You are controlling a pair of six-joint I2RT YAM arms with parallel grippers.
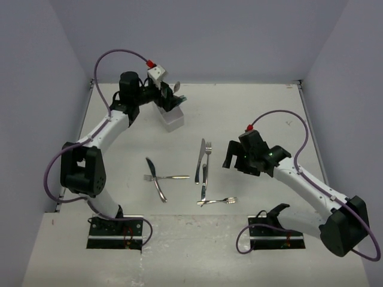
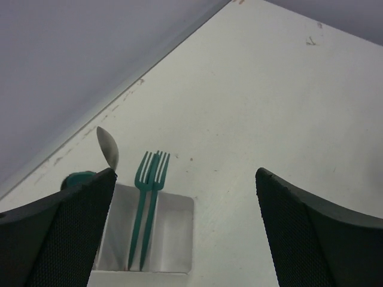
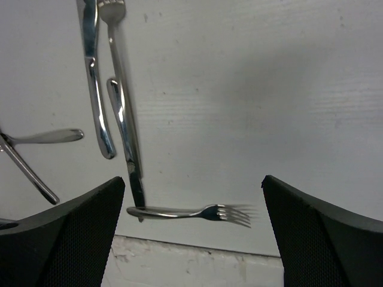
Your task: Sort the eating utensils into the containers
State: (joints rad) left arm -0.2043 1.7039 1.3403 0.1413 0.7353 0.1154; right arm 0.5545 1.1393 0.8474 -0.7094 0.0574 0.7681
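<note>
Nearest us on the bench (image 1: 257,113), a fork (image 1: 219,201) lies crosswise with its tines to the right; its handle end meets the tip of a knife (image 1: 203,184) that runs away from us; we cannot tell which lies on top. Our right hand (image 3: 192,182) hangs above the bench just right of this middle cluster; its fingers (image 3: 66,239) are spread wide and grip nothing; the fork shows between them in the wrist view. Left of the cluster, well apart, a second knife (image 1: 157,181) lies crossed with a silver piece (image 1: 173,177) whose head we cannot make out. A little farther, a long knife (image 1: 200,158) and a second fork (image 1: 208,154) lie side by side, almost touching; the tines point away from us. Farthest, toward the back left of the bench, stands the white organiser (image 2: 176,236); our left hand (image 2: 185,179) hovers over it, fingers wide apart and holding nothing. Two teal forks (image 2: 149,203) stand together in the compartment next to the organiser's empty end one, tines up, leaning on its far wall; a spoon (image 2: 108,148) rises bowl-up beside them, its handle hidden behind a finger, so we cannot tell which compartment holds it; a teal piece (image 2: 78,178) peeps over that same finger, too hidden to name.
</note>
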